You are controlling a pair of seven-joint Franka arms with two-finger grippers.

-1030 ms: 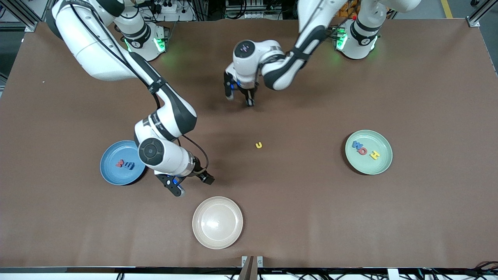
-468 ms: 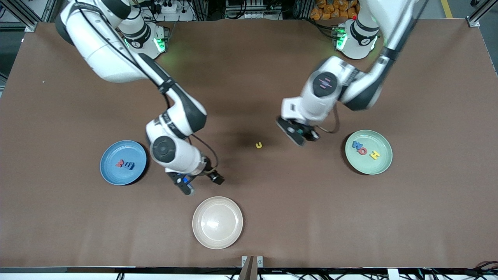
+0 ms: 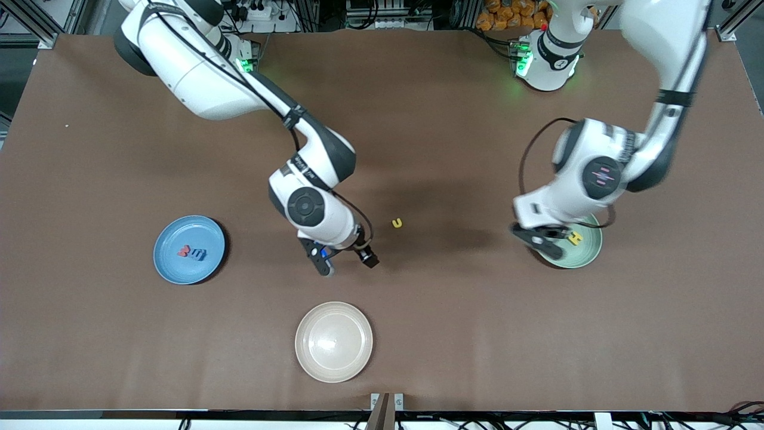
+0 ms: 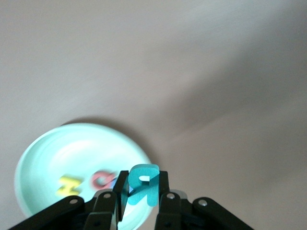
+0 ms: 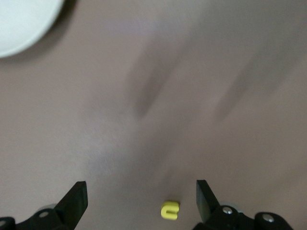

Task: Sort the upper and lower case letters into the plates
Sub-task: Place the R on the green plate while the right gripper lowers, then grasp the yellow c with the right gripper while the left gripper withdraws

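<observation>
Brown matting covers the whole table, and both arms are busy over it. Up over the rim of the mint green plate (image 3: 588,254) hangs the left gripper (image 4: 139,203), its fingers clamped on a teal letter R (image 4: 140,183), a capital by the look of it. Directly below the gripper in that plate lie a yellow letter (image 4: 68,185), a red one (image 4: 100,179) and a blue one mostly hidden under the fingers.

Over the middle of the table hangs the right gripper (image 5: 141,196), jaws spread wide and holding nothing, with the small yellow u (image 3: 397,223) on the table just ahead of its fingertips, between the two arms.

Risks now: the R sits over the plate's edge more than its middle, so a release here could, I'd judge, bounce it off the rim onto the mat. On the right, that u is tiny and flat; a slightly off descent could nudge it away or pinch nothing at all.

The count: three plates, namely the mint one, the blue plate (image 3: 173,269) off toward the right arm's end, and a bare cream plate (image 3: 333,341). Seven letters show: three in mint, two in blue, the u, the R.
</observation>
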